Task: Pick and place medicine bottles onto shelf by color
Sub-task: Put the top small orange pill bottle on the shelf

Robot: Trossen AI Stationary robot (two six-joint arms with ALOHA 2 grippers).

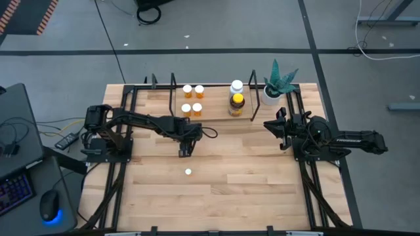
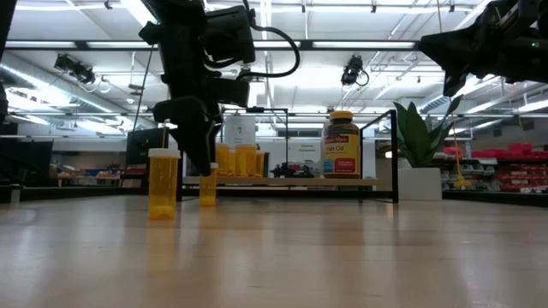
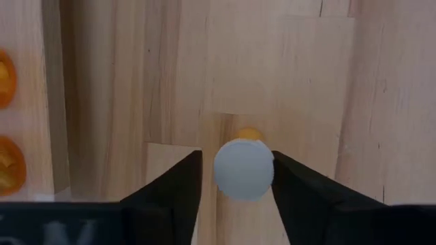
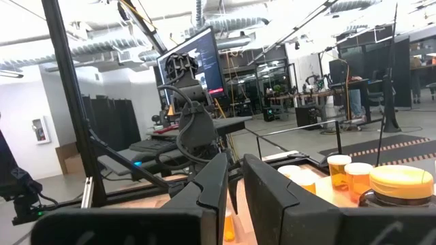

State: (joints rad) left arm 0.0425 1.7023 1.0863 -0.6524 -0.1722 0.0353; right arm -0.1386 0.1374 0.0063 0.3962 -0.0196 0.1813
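Nearest us, a lone orange bottle (image 2: 163,184) is standing at 6 o'clock of the left gripper (image 1: 186,152). We are seeing that gripper straddling a second orange bottle (image 3: 244,170), fingers apart, one touching its cap. The shelf (image 1: 215,98) is sitting at the table's 12 o'clock. The right gripper (image 1: 280,128) is waiting at 3 o'clock, fingers slightly apart.

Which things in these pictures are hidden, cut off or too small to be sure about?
- Small orange pill bottle with a white cap: the left wrist view shows its cap and only a bit of the body, so the rest is hidden.
- Left hand, high view: it covers that bottle.
- Dark amber bottle with a yellow cap, right wrist view: cut off by the edge.
- Big white bottle, low view: not made out.
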